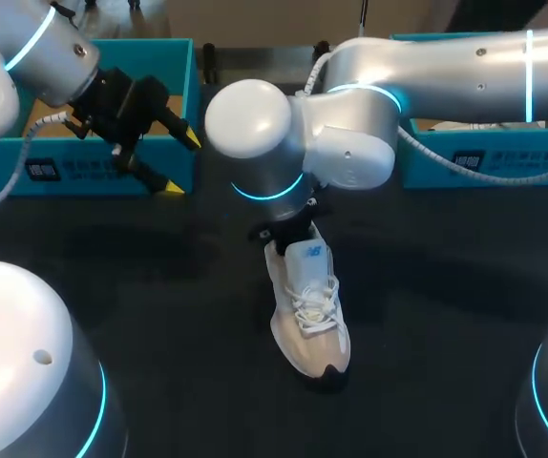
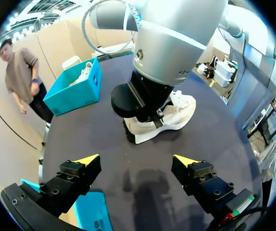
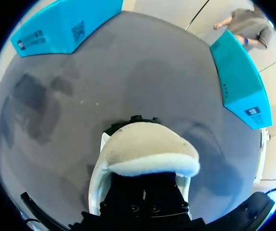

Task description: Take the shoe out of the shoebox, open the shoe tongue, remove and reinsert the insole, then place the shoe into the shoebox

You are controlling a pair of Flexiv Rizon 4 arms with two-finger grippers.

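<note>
dark tabletop (image 1: 159, 286), white shoe (image 1: 310, 315) standing out of the box near its middle, teal shoebox (image 1: 112, 176) at the far-left corner. left fingers (image 2: 87, 161) spread wide, empty, just by that shoebox. right arm (image 1: 350, 143) covers the shoe's heel end; whether it grips, cannot tell. risk: with nothing bracing it, the shoe could drag or tip if pulled. insole hidden, tongue visible.

Left arm (image 1: 35, 48): in from the left side, held high, wrist angled in toward the middle.
Left gripper (image 1: 180, 164): wide open, yellow-tipped fingers (image 2: 75, 175) well apart, nothing held.
Right arm (image 1: 446, 67): in from the right, stretched past the middle, wrist turned straight down.
Right gripper (image 1: 291, 232): black body low beneath the wrist, largely hidden.
</note>
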